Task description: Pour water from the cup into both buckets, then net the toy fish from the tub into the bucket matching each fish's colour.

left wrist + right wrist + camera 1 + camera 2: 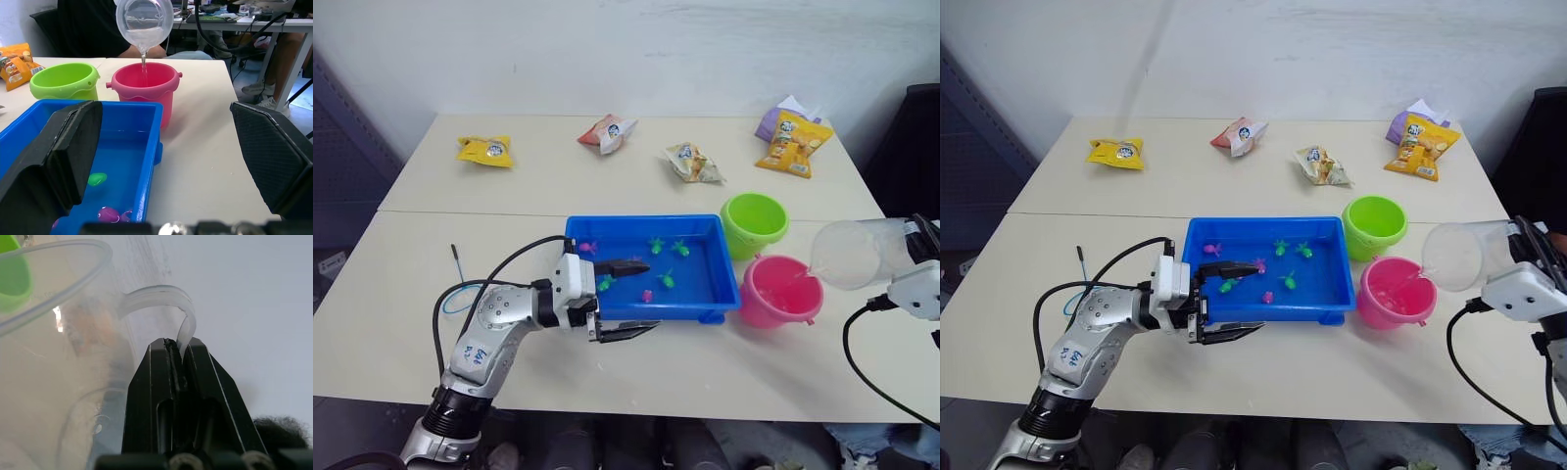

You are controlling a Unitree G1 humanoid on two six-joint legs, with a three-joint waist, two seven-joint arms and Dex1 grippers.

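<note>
Right end effector [177, 350] clamping cup [854, 254] handle

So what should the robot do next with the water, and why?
Probably swing the cup over to the green bucket. The right gripper has the cup tipped, water is streaming into the pink bucket, and the green one looks dry.

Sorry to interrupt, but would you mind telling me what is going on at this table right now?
The right gripper, jaws shut on the handle, tilts the clear jug and pours a thin stream of water into the pink bucket. The green bucket stands just behind it. The left gripper waits open at the near rim of the blue tub, where pink and green toy fish float. The net lies untouched on the table.
</note>
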